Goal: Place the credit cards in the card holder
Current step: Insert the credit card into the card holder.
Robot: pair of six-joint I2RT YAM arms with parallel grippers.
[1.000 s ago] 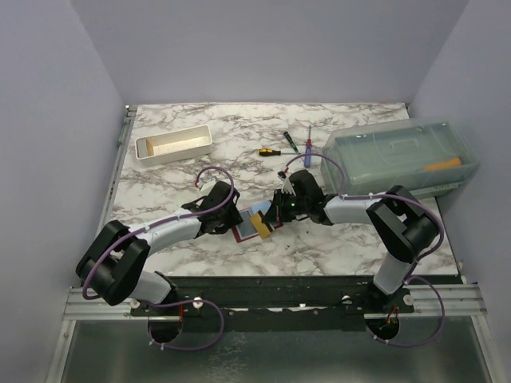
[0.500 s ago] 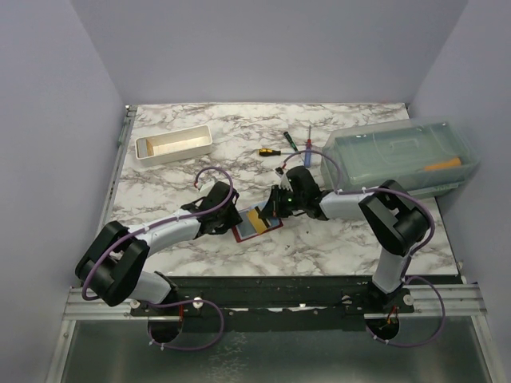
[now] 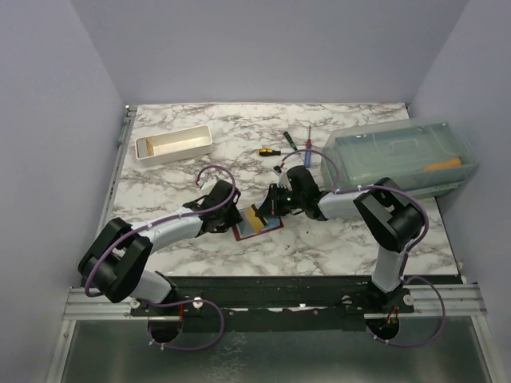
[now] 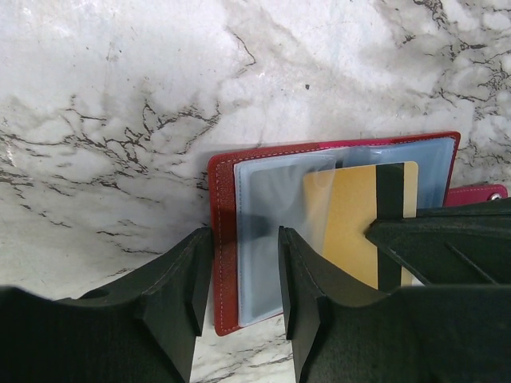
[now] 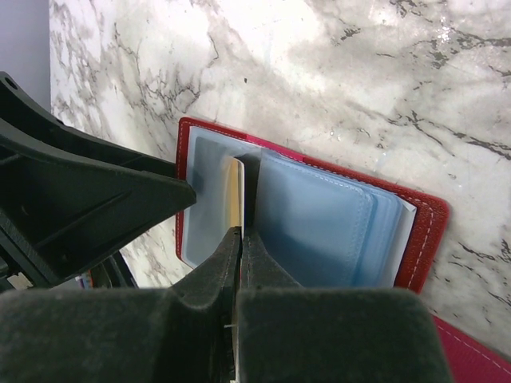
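Note:
The dark-red card holder [image 3: 249,237] lies open on the marble table, its clear sleeves facing up; it also shows in the left wrist view [image 4: 223,239] and the right wrist view [image 5: 423,231]. My right gripper [image 3: 268,211] [image 5: 241,239] is shut on the tan card [image 3: 255,215] [image 4: 351,231] [image 5: 235,187], which stands on edge with its leading end between the sleeves. My left gripper [image 3: 237,217] [image 4: 245,279] is open, its jaws astride the holder's left edge. I cannot tell a blue card apart from the bluish sleeves [image 5: 311,215].
A white tray [image 3: 173,146] stands at the back left. A clear plastic box [image 3: 399,155] stands at the back right. Three screwdrivers [image 3: 291,142] lie between them, behind the grippers. Both arms meet over the table's middle front.
My right gripper has moved slightly left and back with the tan card, staying over the holder's middle. The left gripper has stayed at the holder's left edge.

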